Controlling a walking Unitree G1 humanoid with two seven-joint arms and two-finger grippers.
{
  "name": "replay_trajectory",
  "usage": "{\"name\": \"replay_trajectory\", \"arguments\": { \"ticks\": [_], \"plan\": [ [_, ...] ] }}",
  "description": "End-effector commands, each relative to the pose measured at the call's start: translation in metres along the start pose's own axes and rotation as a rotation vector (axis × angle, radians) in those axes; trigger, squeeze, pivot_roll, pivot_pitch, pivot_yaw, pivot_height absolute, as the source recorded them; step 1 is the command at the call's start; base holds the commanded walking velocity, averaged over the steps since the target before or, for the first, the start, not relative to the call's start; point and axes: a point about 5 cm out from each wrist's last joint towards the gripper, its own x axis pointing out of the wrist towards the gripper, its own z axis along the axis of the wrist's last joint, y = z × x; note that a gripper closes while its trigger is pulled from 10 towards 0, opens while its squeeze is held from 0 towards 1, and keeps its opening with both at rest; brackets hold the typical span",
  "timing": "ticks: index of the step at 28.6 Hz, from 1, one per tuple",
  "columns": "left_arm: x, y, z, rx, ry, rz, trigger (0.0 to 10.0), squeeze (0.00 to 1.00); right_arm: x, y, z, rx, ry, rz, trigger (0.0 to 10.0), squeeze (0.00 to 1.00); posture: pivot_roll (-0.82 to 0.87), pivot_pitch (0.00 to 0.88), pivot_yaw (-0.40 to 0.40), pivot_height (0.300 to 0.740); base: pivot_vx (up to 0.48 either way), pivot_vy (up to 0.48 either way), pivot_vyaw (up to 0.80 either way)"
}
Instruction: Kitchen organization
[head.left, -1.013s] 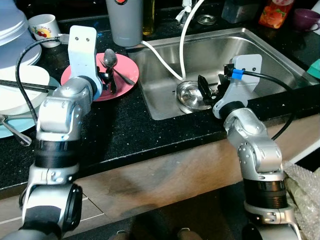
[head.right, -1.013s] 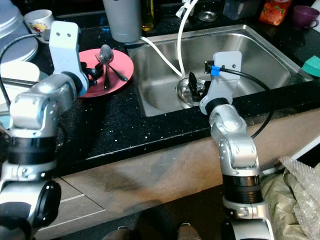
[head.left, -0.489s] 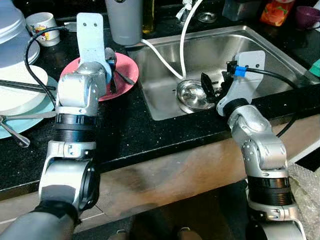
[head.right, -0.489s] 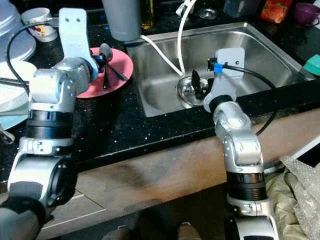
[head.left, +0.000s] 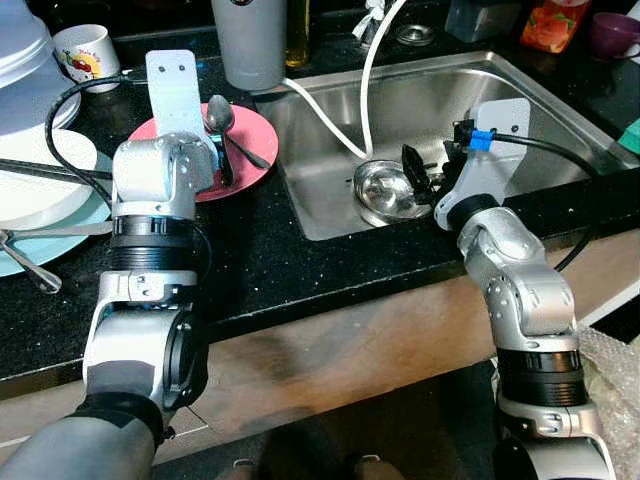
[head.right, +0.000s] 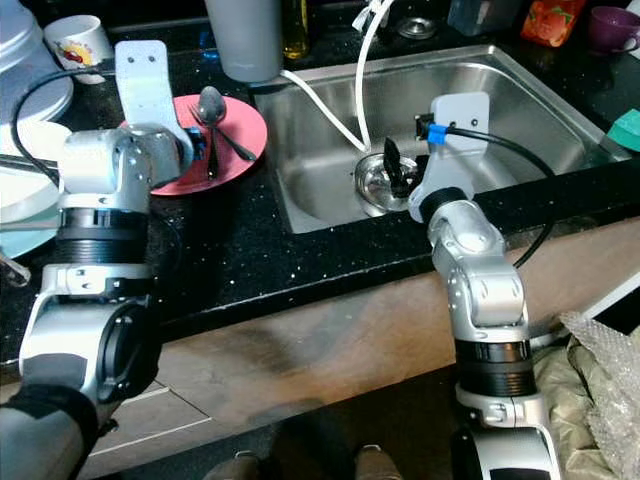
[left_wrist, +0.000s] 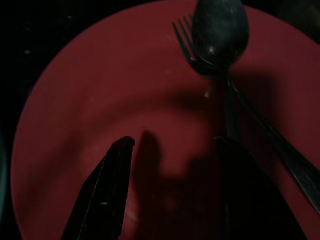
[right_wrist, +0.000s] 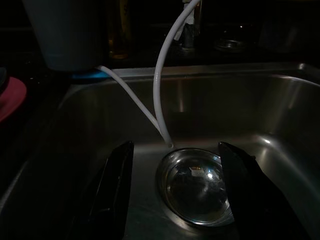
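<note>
A red plate (head.left: 255, 135) lies on the black counter left of the sink, with a spoon (head.left: 219, 114) and a fork (left_wrist: 280, 150) crossed on it. My left gripper (head.left: 222, 165) hovers open just above the plate (left_wrist: 100, 90). Beside one of its fingers (left_wrist: 240, 190) lies the spoon (left_wrist: 220, 25), untouched. My right gripper (head.left: 422, 175) hangs open inside the steel sink (head.left: 440, 95), just above a round steel bowl (head.left: 380, 190). In the right wrist view the bowl (right_wrist: 200, 185) sits between the spread fingers (right_wrist: 115, 190).
A white hose (head.left: 364, 90) curves down into the sink by the bowl. A grey cup (head.left: 248, 45) and an oil bottle (head.left: 297, 35) stand behind the plate. A mug (head.left: 82, 50), stacked white plates (head.left: 30, 180) and a pale blue plate (head.left: 15, 262) crowd the left counter.
My left arm has swung its elbow inward and straightened up, while its gripper stayed over the red plate. The right gripper has barely shifted above the bowl.
</note>
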Motion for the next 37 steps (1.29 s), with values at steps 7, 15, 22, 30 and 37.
{"name": "replay_trajectory", "arguments": {
  "ticks": [7, 15, 22, 30, 37],
  "plan": [
    [0.004, -0.001, -0.007, 0.036, 0.057, -0.045, 9.5, 0.00, 0.001, -0.003, 0.002, 0.000, -0.012, -0.011, 10.0, 0.00, 0.02, 0.129, -0.009, 0.740, 0.000, 0.000, 0.00],
    [0.008, -0.001, -0.014, 0.075, 0.080, -0.061, 4.4, 0.00, 0.002, -0.004, 0.001, 0.008, -0.012, -0.017, 10.0, 0.00, 0.02, 0.126, -0.004, 0.740, 0.000, 0.000, 0.00],
    [0.008, -0.001, -0.014, 0.094, 0.078, -0.071, 0.5, 0.00, 0.002, -0.004, 0.001, 0.015, -0.013, -0.022, 10.0, 0.00, 0.02, 0.123, -0.002, 0.740, 0.000, 0.000, 0.00],
    [0.004, -0.001, -0.010, 0.110, 0.066, -0.063, 0.0, 0.00, 0.002, -0.005, 0.000, 0.021, -0.013, -0.027, 10.0, 0.00, 0.03, 0.125, 0.000, 0.740, 0.000, 0.000, 0.00],
    [0.000, 0.001, -0.004, 0.117, 0.048, -0.051, 0.0, 0.00, 0.002, -0.006, 0.000, 0.024, -0.013, -0.029, 10.0, 0.00, 0.03, 0.125, -0.002, 0.740, 0.000, 0.000, 0.00]
  ]
}}
